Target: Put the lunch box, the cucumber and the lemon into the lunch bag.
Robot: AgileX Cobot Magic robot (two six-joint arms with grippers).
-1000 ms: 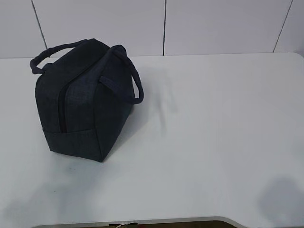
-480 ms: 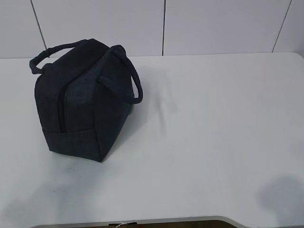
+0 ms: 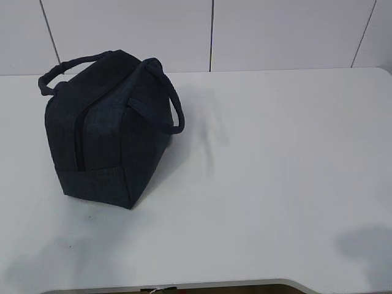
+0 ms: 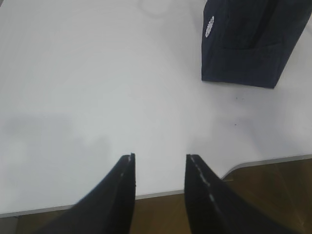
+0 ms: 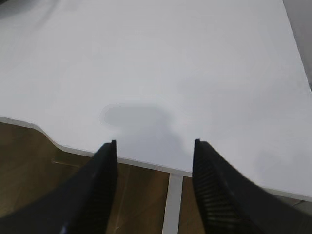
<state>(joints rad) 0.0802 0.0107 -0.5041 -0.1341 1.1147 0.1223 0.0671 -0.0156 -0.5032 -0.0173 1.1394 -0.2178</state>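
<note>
The bag (image 3: 104,131) stands upright on the left part of the white bench (image 3: 269,171), its two handles up and its side zipper closed. The left tool (image 4: 160,158) hangs over the near bench edge, spread and holding nothing. The right tool (image 5: 155,144) is spread wider, also holding nothing, above the near edge.

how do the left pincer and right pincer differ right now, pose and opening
The left pincer has its fingers closer together; the right pincer stands wider. The left one hangs over the table's near edge with the lunch bag ahead to its right; the right one sees only bare tabletop past the edge. Both are open, dark-fingered and hold nothing.
</note>
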